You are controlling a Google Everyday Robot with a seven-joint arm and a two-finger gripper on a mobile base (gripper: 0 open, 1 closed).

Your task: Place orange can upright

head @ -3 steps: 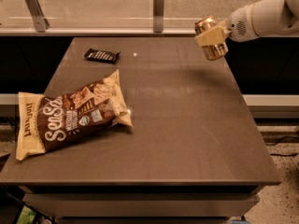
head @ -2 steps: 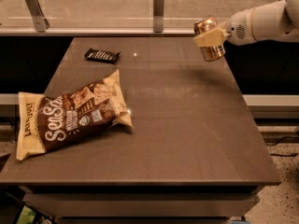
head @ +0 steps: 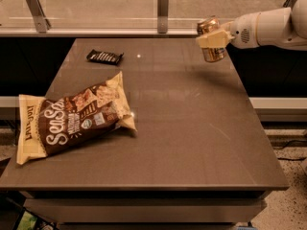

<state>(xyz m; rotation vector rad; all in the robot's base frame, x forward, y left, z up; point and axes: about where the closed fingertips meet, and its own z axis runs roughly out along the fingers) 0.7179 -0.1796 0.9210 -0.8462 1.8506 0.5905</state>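
The orange can is a small coppery can held roughly upright in the air over the table's far right corner. My gripper comes in from the right on a white arm and is shut on the can, its cream fingers wrapped across the can's middle. The can hangs a little above the dark brown table and casts a faint shadow beneath it.
A large brown and cream chip bag lies flat at the table's left. A small black snack bar lies near the far left edge. A glass railing with metal posts runs behind the table.
The gripper with the can has shifted slightly left and lower toward the table's far right corner. The bag and snack bar have not moved.
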